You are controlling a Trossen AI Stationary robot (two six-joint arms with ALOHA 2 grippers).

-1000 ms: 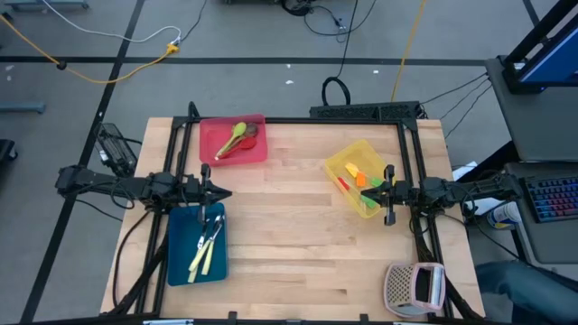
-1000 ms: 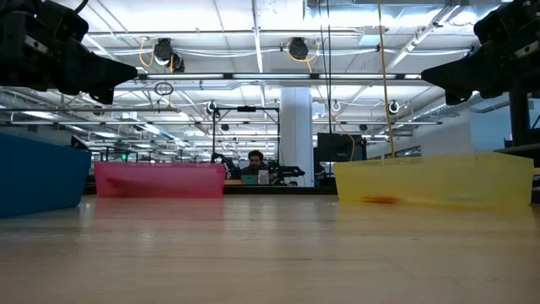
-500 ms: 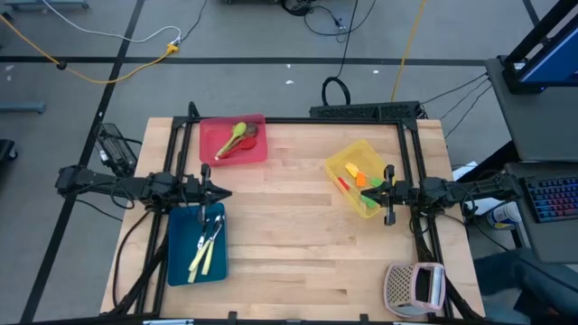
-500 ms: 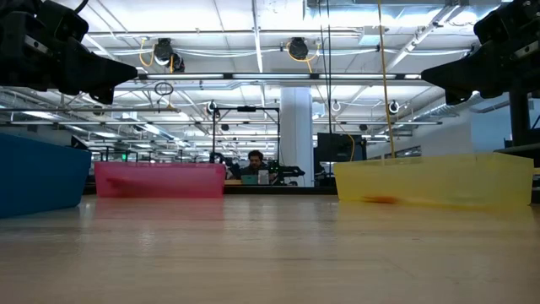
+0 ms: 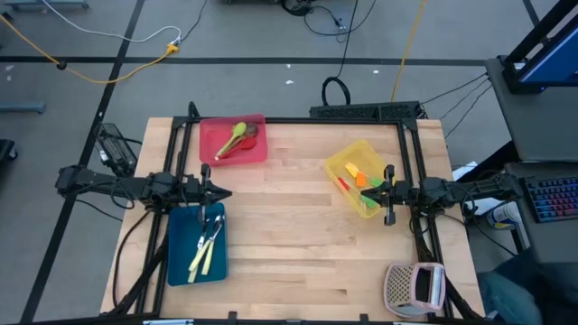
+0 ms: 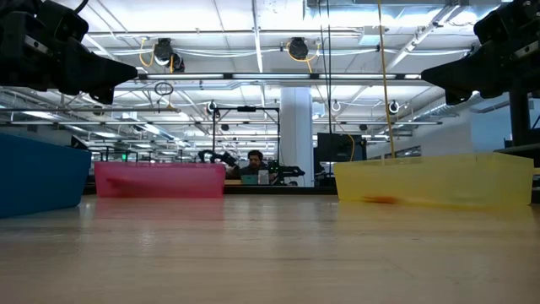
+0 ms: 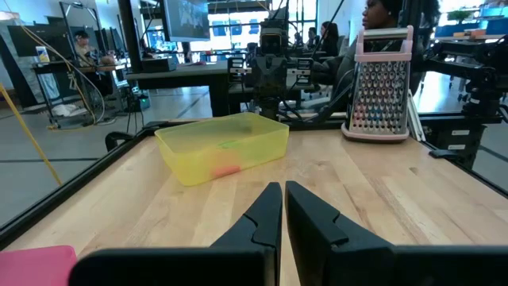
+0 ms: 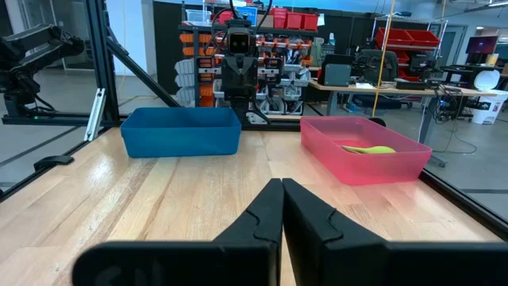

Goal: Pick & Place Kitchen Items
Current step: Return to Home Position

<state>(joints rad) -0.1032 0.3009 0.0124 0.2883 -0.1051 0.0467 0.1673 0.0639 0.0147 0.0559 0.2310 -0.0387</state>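
While both arms reach in level from opposite sides of the table [image 5: 298, 244], each tool is pinched to a narrow slit and holds nothing. The left tool [image 5: 225, 193] sits above the blue tray's end. The right tool [image 5: 367, 190] sits above the yellow tray's edge. In the low view both are well clear of the tray rims.

Containers:
- Red tray [image 5: 209, 144], at the table's far edge: green spoon [image 5: 235, 137] lying across a brown spoon [image 5: 251, 133].
- Blue tray [image 5: 179, 264], left side: cream-handled knives [image 5: 200, 258] lying lengthwise, blades toward the left tool. Count cannot be told.
- Yellow tray [image 5: 336, 162], right side: spatulas [image 5: 361, 180] piled together, with orange, green, red and yellow showing. Separate pieces cannot be told apart.
- Pinkish-grey perforated box [image 5: 414, 287], at the near right corner, well apart from the trays.

No utensil lies loose on the bare wood.
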